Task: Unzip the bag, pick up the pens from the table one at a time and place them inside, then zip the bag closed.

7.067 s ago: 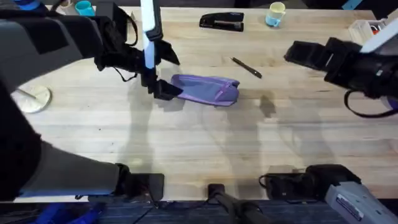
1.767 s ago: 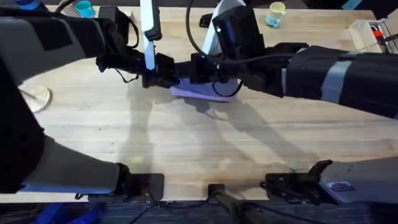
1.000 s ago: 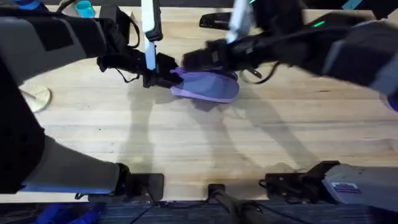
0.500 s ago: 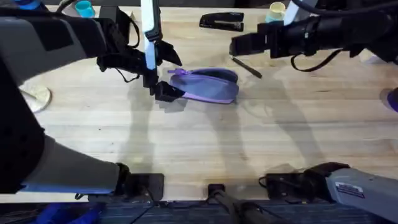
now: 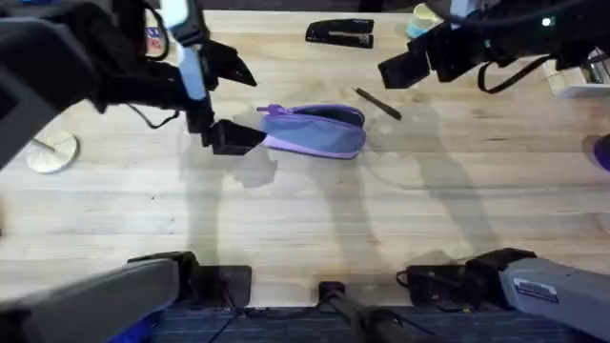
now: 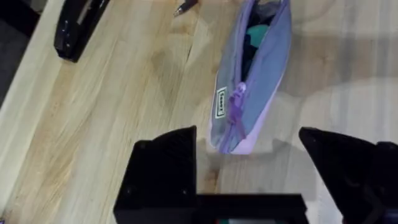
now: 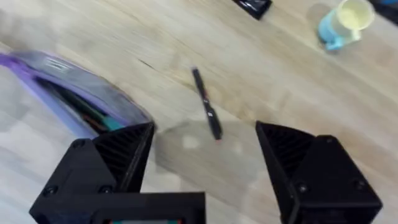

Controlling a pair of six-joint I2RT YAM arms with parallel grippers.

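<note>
Lying near mid-bench [image 5: 315, 219], the bag [image 5: 315, 131] has its long axis running left-right in the overhead view, zipper parted along the top with coloured items visible inside, the zipper pull [image 6: 236, 99] at the end nearest the left hand [image 5: 232, 107]. Left hand is wide open, empty, its lower finger just beside the bag's left end, contact cannot be told; the pen [image 5: 378, 103] lies flat just right of the bag and apart from it, angled diagonally, with a stapler [image 5: 340, 34] and a cup [image 5: 422, 19] beyond it. Right hand [image 7: 205, 155] hovers wide open and empty above the pen, gripping nothing.
</note>
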